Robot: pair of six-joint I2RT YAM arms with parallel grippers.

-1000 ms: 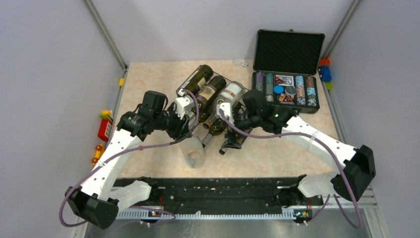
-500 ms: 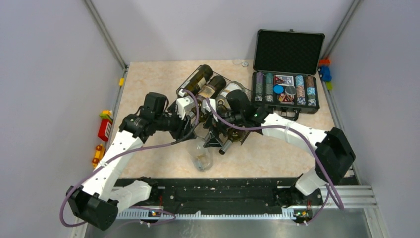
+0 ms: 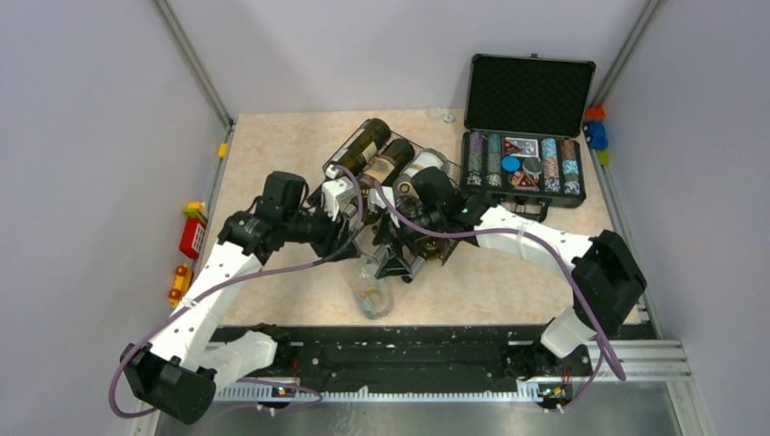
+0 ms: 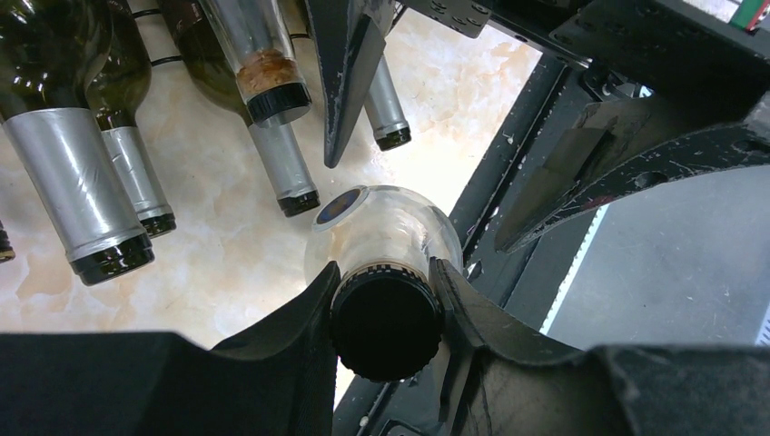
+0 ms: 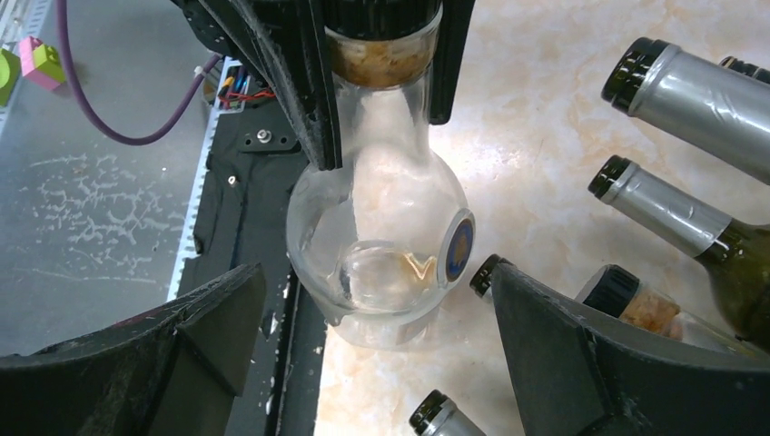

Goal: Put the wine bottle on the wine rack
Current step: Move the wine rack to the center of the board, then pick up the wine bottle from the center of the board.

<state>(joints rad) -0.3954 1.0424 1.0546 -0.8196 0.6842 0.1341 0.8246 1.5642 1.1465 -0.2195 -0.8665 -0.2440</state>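
Note:
A clear round-bellied wine bottle (image 3: 370,292) with a black cap (image 4: 386,327) hangs neck-up near the table's front edge. My left gripper (image 3: 348,243) is shut on its neck just below the cap, as the left wrist view (image 4: 386,309) shows. My right gripper (image 5: 377,354) is open, its jaws wide apart on either side of the bottle's belly (image 5: 381,245) without touching it; in the top view it (image 3: 397,263) is over the bottle. The black wire wine rack (image 3: 338,156) stands behind, holding several dark bottles (image 3: 386,168). I cannot tell whether the bottle's base touches the table.
Dark bottle necks (image 5: 690,91) stick out of the rack close to the right gripper. An open black case with poker chips (image 3: 522,163) stands at the back right. The black base rail (image 3: 409,350) runs along the front edge. Toys (image 3: 192,232) lie outside the left edge.
My right arm swung left and brought its open gripper up to the clear bottle. The left gripper carried the bottle slightly right and toward the front edge.

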